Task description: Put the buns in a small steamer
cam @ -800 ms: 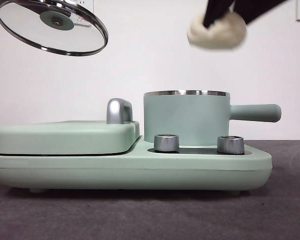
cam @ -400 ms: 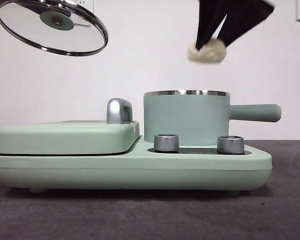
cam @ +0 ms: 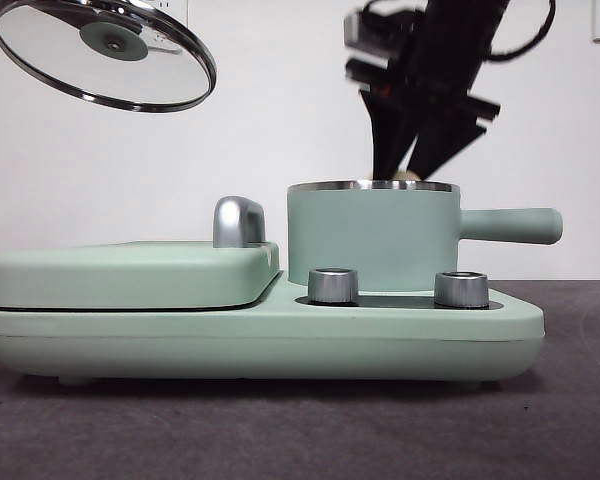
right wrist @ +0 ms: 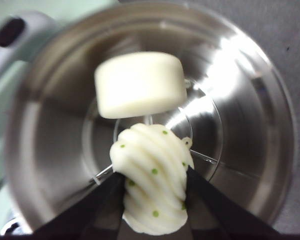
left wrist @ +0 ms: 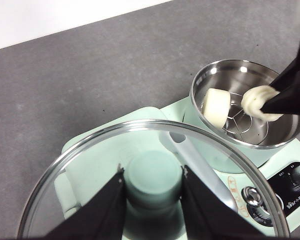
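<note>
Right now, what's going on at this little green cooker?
The right end effector grips the ridged bun and has it down at the mouth of the small steamer, not yet released. The smooth bun already lies inside on the wire rack. The left end effector holds the glass lid by its green knob, up and off to the side, above the flat griddle.

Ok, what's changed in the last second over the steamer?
The right gripper has come down with the ridged bun, from high above the steamer to inside its rim, still shut on it. The smooth bun already lies inside. The left gripper still holds the glass lid up, unmoved.
</note>
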Robot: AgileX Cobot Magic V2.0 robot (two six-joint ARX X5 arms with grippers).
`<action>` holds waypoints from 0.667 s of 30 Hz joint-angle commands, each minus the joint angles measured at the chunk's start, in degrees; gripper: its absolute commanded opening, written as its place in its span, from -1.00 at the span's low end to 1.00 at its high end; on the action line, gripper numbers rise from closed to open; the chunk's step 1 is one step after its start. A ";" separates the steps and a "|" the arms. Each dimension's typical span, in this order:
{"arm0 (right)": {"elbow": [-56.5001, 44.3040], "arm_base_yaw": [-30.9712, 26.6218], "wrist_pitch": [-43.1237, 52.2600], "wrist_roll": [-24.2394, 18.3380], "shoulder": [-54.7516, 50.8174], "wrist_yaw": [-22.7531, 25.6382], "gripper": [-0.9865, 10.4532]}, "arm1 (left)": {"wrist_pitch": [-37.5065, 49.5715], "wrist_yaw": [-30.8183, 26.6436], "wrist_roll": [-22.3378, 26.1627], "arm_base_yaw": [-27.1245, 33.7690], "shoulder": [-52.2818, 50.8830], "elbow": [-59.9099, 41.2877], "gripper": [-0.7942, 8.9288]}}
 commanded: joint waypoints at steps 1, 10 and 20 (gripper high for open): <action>1.49 0.44 0.48 -0.92 2.54 -0.11 -0.54 | 1.55 0.00 -0.26 -0.26 -0.17 0.90 -0.81; 2.08 0.55 2.19 -1.07 2.84 -0.13 -0.24 | 1.44 0.00 -0.44 -0.26 -0.17 0.90 -0.81; 5.62 0.52 16.90 -1.20 -12.92 -0.37 -0.23 | -0.66 0.02 -0.44 -0.26 -0.17 0.90 -0.81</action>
